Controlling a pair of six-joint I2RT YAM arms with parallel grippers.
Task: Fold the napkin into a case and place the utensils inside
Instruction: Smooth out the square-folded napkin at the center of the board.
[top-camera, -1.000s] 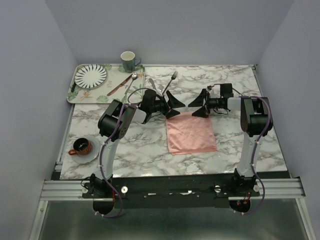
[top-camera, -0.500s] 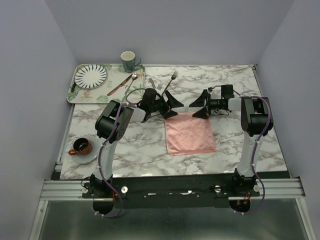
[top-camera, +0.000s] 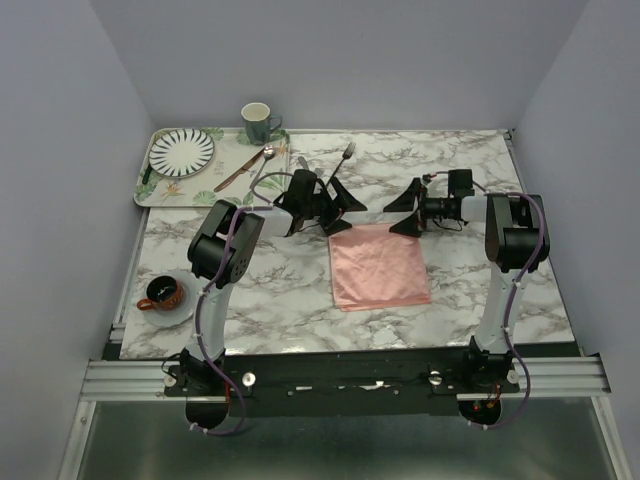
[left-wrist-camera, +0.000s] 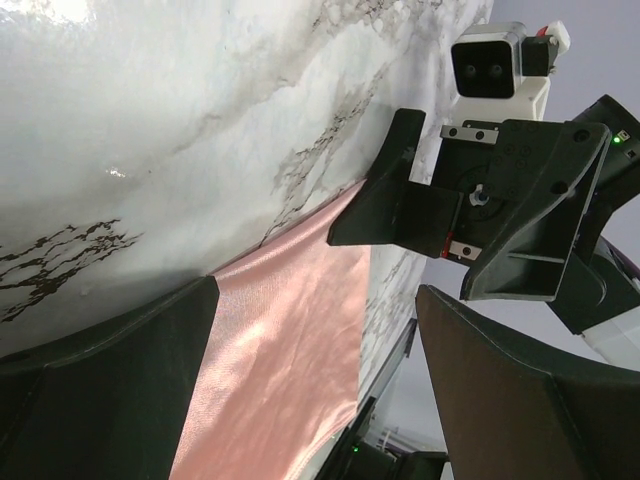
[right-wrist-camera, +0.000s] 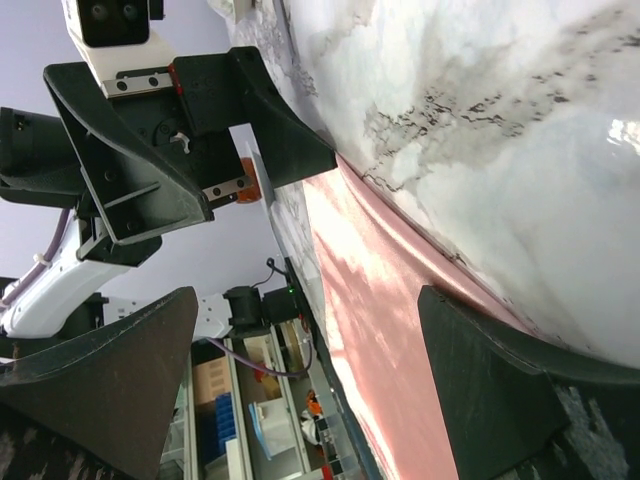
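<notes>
While both arms reach in over the marble table (top-camera: 500, 170), a patterned tray (top-camera: 150, 192) sits at the far left corner. On it are a striped plate (top-camera: 181, 150), a brown-handled utensil (top-camera: 238, 173) and a silver spoon (top-camera: 263, 158), with a green mug (top-camera: 258, 122) at its far right corner. Near the left edge of the table, a brown cup (top-camera: 160, 293) stands on a white saucer (top-camera: 188, 312). Just right of the tray the knife (top-camera: 303, 165) lies on the bare marble, partly hidden by the left arm. The fork (top-camera: 345, 157) lies a little further right, tines towards the far side, and both are well apart from the cloth. The left gripper (top-camera: 346, 212) points right with its jaws spread wide and nothing between them, hanging at the far left corner of the napkin (top-camera: 380, 265). Whether a finger touches the cloth I cannot tell. The napkin lies flat as a salmon-pink square just right of the table's centre, nearer than the utensils. The right gripper (top-camera: 400, 211) faces the left one from over the napkin's far right corner, likewise released and empty. In each wrist view the other gripper shows beyond the napkin's far edge.
</notes>
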